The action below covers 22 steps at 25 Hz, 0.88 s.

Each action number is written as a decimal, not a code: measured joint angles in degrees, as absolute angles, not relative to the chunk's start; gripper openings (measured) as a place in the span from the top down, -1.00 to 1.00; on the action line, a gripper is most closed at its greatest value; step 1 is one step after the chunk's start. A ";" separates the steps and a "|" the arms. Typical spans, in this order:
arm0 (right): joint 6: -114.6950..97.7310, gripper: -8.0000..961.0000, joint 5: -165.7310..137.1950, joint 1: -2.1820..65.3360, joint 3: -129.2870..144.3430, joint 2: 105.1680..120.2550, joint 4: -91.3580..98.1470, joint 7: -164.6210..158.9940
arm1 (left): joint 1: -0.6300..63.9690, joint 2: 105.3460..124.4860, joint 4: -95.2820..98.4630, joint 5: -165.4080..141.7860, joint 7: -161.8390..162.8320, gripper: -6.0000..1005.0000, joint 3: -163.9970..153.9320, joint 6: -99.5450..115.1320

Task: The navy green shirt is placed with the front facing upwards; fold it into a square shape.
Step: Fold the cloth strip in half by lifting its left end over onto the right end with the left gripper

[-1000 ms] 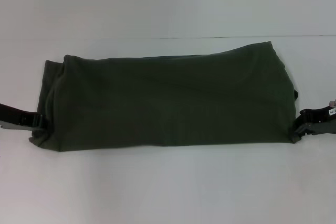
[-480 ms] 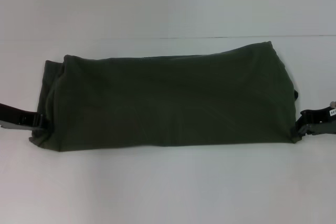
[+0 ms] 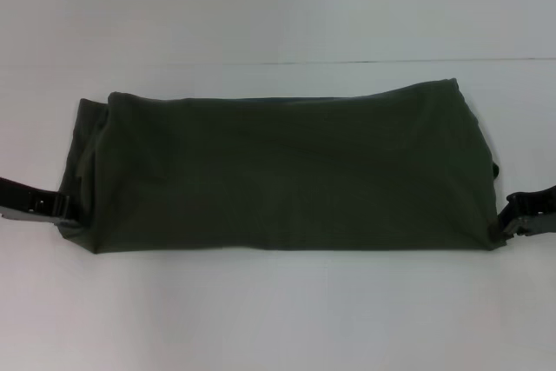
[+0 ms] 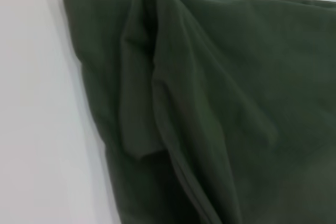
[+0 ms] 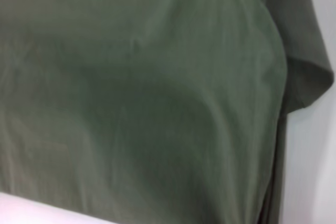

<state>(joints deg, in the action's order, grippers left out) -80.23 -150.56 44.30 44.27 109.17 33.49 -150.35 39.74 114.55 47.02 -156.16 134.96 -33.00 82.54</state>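
Observation:
The navy green shirt [image 3: 287, 171] lies folded into a long, wide band across the white table, plain fabric up, with no lettering showing. My left gripper [image 3: 62, 208] is at its near left corner, shut on the cloth edge. At the near right corner, my right gripper [image 3: 506, 221] is likewise shut on the edge. Between them the near edge runs straight and taut. In the left wrist view, the shirt [image 4: 220, 103] shows a folded sleeve bunched at its end. Smooth fabric of the shirt [image 5: 147, 93] fills the right wrist view, with a sleeve flap at one side.
The white table [image 3: 278, 319] stretches in front of and behind the shirt. A thin seam line [image 3: 391, 62] crosses the table beyond the shirt's far edge.
Both grippers have shifted a little toward me and outward, drawing the shirt's near edge with them. That edge is now straighter and the near right corner sits farther right.

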 joint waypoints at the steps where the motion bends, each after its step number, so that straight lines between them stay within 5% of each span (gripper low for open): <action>1: -80.68 0.92 -150.56 44.30 44.29 109.11 33.50 -150.25 | 39.51 114.51 47.69 -156.16 134.84 0.89 -32.95 83.91; 22: -83.28 0.95 -151.09 44.56 44.29 108.89 34.10 -149.58 | 38.33 114.81 52.74 -158.11 137.50 0.84 -32.57 83.42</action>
